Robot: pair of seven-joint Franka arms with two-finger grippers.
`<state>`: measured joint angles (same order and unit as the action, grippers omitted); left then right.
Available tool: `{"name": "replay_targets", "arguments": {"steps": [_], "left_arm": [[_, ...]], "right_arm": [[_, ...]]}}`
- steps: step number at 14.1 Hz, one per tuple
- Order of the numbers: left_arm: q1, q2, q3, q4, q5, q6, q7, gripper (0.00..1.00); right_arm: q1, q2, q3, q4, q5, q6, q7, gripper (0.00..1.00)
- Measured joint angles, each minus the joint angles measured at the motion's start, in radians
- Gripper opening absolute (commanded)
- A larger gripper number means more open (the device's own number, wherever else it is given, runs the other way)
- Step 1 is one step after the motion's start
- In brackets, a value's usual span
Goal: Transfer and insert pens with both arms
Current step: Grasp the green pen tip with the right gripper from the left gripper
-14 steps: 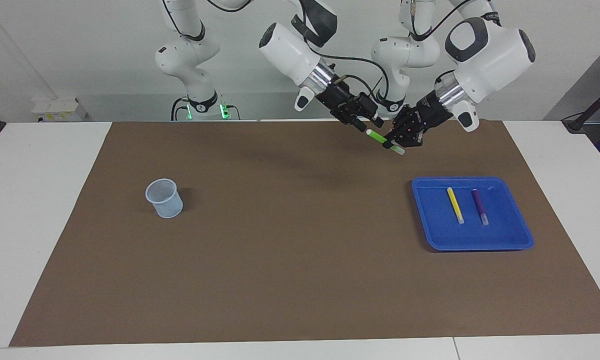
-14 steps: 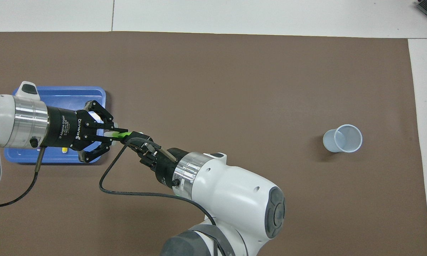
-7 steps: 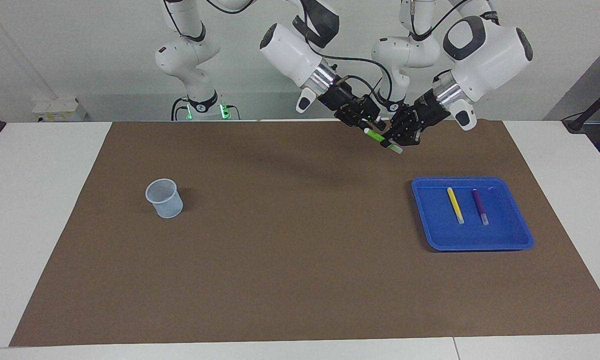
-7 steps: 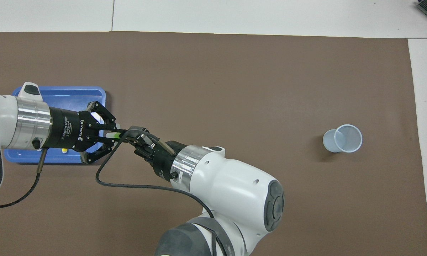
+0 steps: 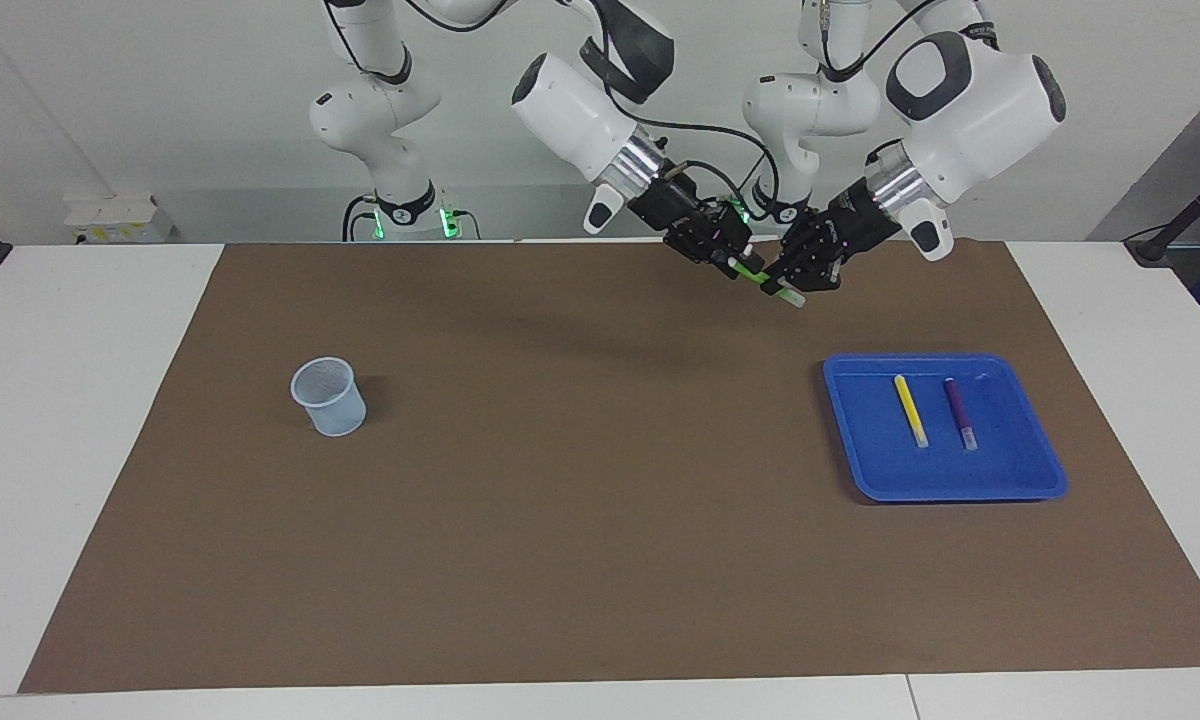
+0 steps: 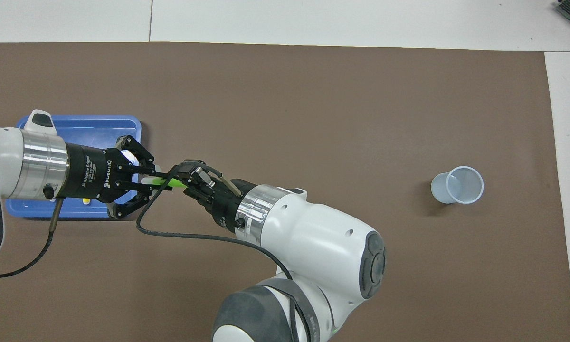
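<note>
Facing view: the left gripper (image 5: 788,283) is up over the brown mat (image 5: 560,500), clamped tight on the green pen (image 5: 757,275) at its pale cap end. The pen slants down from the right gripper (image 5: 730,262), which sits at the green barrel end. Whether the right gripper has actually closed on the pen I cannot tell. This looks like the mid-air handover. To do it well I'd keep the left grip firm until the right one is plainly seated square on the barrel. Then I'd release the left and draw the two straight apart along the pen's axis, so the slim, smooth body doesn't twist or slip. The yellow pen (image 5: 911,410) and purple pen (image 5: 959,412) lie side by side, apart, in the blue tray (image 5: 1010,480) toward the left arm's end. The tray is shallow glossy plastic with rounded corners and a raised lip. The pale blue cup (image 5: 329,397) stands upright toward the right arm's end, well apart from the tray. It is small, tapered and thin-walled, with a narrow mouth, so I judge the pen must go in near vertical. The mat is matte and flat. Overhead view: the two grippers meet nose to nose with the green pen (image 6: 164,181) bridging them, only a short green stretch showing. The left arm hides most of the tray (image 6: 95,124). The cup (image 6: 457,185) looks translucent and empty, its mouth open upward.
</note>
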<state>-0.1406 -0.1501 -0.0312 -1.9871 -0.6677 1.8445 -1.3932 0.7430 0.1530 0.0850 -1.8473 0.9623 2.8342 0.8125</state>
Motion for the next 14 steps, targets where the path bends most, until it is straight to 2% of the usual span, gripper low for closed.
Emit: {"name": "replay_targets", "arguments": {"steps": [5,7,11,14], "left_arm": [[0.0,-0.006,0.0,-0.001,0.0,0.0,-0.002,0.0],[0.0,-0.007,0.0,-0.001,0.0,0.0,-0.002,0.0],[0.0,-0.007,0.0,-0.002,0.0,0.0,-0.003,0.0],[0.0,-0.008,0.001,-0.002,0.0,0.001,-0.003,0.0]], "right_arm": [[0.0,0.002,0.001,0.0,0.0,0.0,0.0,0.46],[0.001,0.002,0.002,0.0,0.0,0.0,0.0,0.33],[0.001,0.003,0.004,0.0,0.0,0.0,0.0,0.2],[0.001,0.004,0.004,-0.001,0.0,0.0,0.0,0.0]]}}
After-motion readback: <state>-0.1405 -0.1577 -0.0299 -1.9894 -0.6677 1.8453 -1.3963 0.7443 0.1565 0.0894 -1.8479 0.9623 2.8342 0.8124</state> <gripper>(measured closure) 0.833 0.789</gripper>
